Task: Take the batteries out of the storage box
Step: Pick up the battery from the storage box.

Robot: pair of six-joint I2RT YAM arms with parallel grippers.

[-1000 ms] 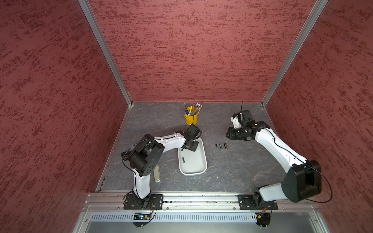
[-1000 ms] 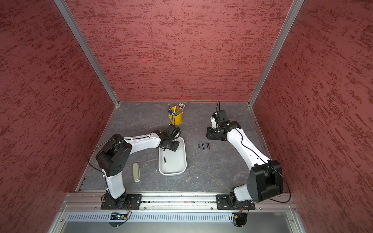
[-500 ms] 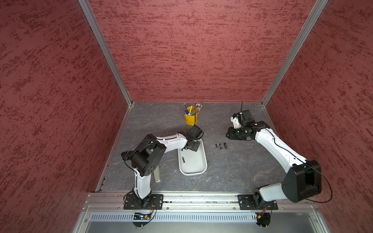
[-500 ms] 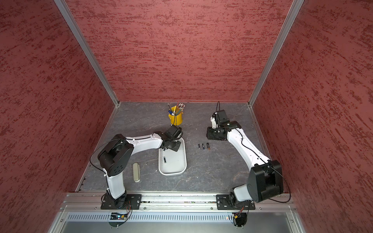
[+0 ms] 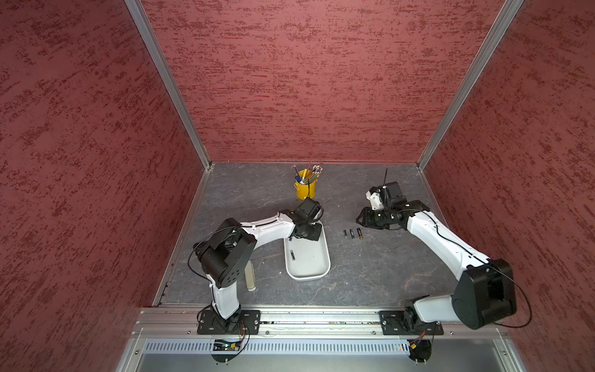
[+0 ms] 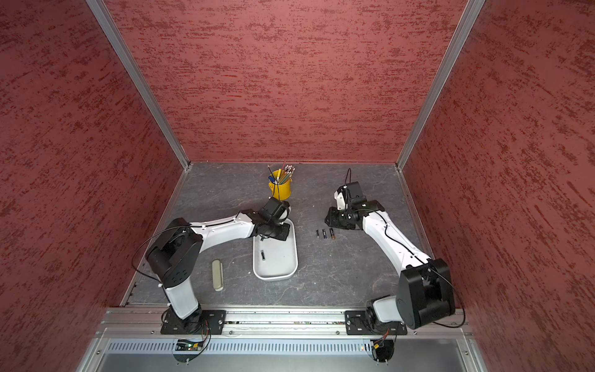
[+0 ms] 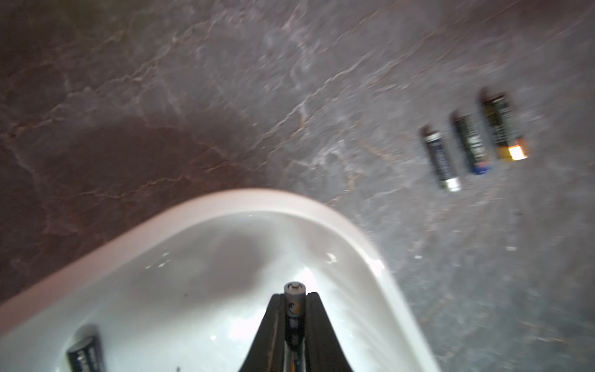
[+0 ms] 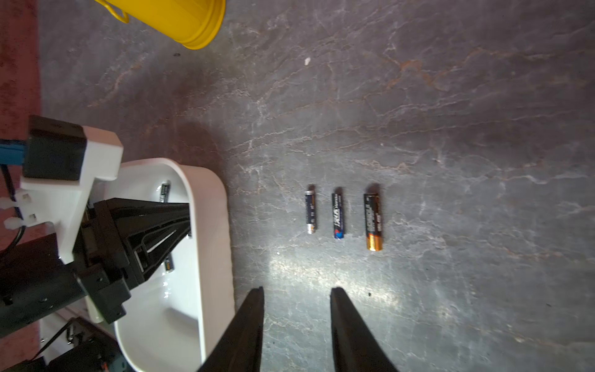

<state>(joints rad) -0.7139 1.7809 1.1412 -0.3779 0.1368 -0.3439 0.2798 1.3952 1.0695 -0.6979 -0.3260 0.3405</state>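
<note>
Top views, box: storage box (image 5: 306,277) (image 6: 273,277) sits mid-frame on the tabletop (image 5: 370,273), shown in both top views.
Top views, batts: loose battery (image 5: 292,255) lies in the box, left part. Row of three batteries (image 5: 351,233) is on the tabletop just right of the box, i.e. already out.
Top views, jaws: left jaws reach into the box's upper end, tips hidden by the wrist. Right jaws hang near the row, up and to its right.
L wrist, jaws: left jaws pressed onto the pinched battery (image 7: 293,309), its cap poking past the tips, above the box floor.
L wrist, rest: another battery (image 7: 85,354) lies on the box floor nearby.
R wrist, jaws: right jaws spread, empty, over bare tabletop short of the row.
R wrist, box: left jaws inside the box, pencil cup (image 8: 180,19) beyond.
Handling (est.): batts are light, stiff, smooth and round, so they roll and slip. Grip mid-body across the width. The pinched one lies lengthwise along the jaws, so it may slide out if tipped.
</note>
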